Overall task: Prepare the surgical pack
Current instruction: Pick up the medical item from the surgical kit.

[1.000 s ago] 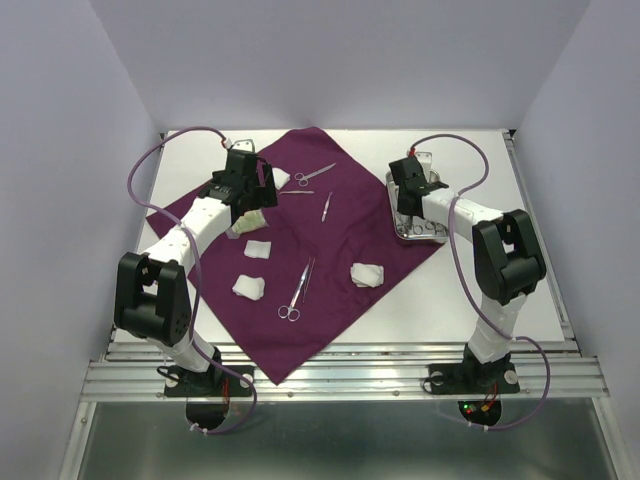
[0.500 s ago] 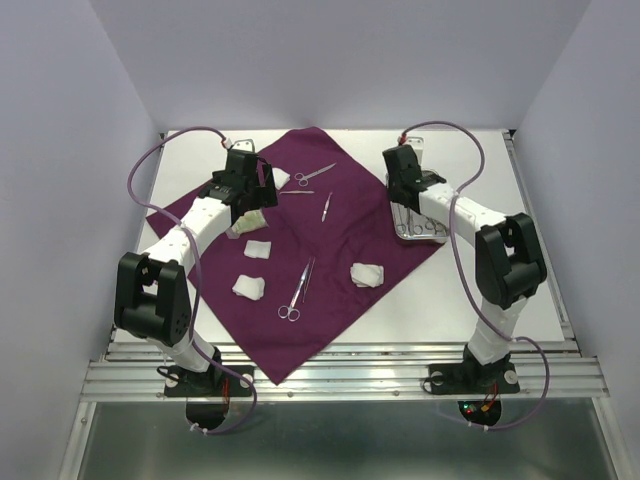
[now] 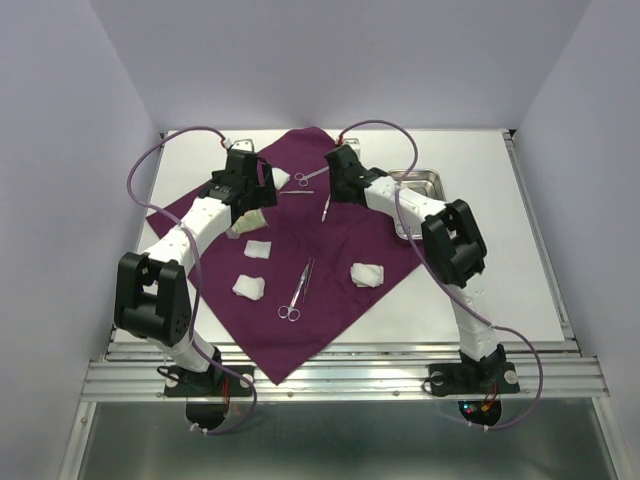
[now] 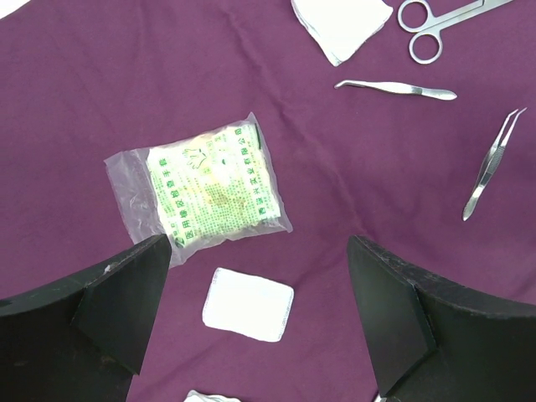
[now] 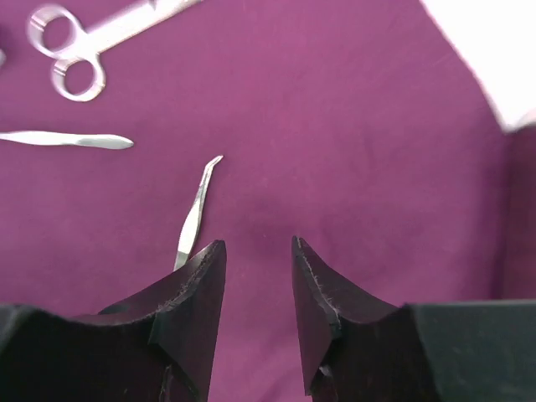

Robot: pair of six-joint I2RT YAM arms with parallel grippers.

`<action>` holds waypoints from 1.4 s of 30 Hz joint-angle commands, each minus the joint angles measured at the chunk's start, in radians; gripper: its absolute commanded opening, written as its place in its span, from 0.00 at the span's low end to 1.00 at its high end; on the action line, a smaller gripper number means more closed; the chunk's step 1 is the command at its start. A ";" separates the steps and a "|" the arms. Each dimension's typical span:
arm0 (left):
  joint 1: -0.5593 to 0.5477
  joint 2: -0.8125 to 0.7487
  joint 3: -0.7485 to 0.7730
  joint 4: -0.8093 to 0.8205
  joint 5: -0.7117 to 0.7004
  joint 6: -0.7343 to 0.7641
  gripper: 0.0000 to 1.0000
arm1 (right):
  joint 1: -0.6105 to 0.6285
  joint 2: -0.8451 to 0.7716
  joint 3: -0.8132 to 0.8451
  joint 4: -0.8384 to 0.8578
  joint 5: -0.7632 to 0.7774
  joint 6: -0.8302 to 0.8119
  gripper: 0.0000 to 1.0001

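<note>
Right pincer (image 5: 257,244) hovers parted over purple wrap (image 5: 352,126).

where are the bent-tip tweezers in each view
Top external: bent-tip tweezers lie just left of centre, upper half.
Left wrist: right edge, mid-height.
Right wrist: left of centre, mid-height.
Shared landmark: rear scissors, just beyond the tweezers in every view.

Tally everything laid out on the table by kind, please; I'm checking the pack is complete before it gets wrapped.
White gauze pads: 4
Ring-handled instruments: 2
Tweezers: 2
Sealed packet: 1
Steel tray: 1
Purple cloth: 1
Total: 11; tray contents too unclear to count.
</note>
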 commanded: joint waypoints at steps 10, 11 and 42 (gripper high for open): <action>-0.003 -0.032 -0.028 0.021 -0.019 0.011 0.99 | 0.041 0.177 0.248 -0.089 -0.043 0.094 0.44; -0.003 -0.033 -0.028 0.024 -0.019 0.012 0.99 | 0.041 0.180 0.252 -0.089 -0.041 0.094 0.44; -0.003 -0.041 -0.037 0.031 -0.014 0.008 0.99 | 0.037 -0.153 -0.019 0.089 0.106 -0.004 0.03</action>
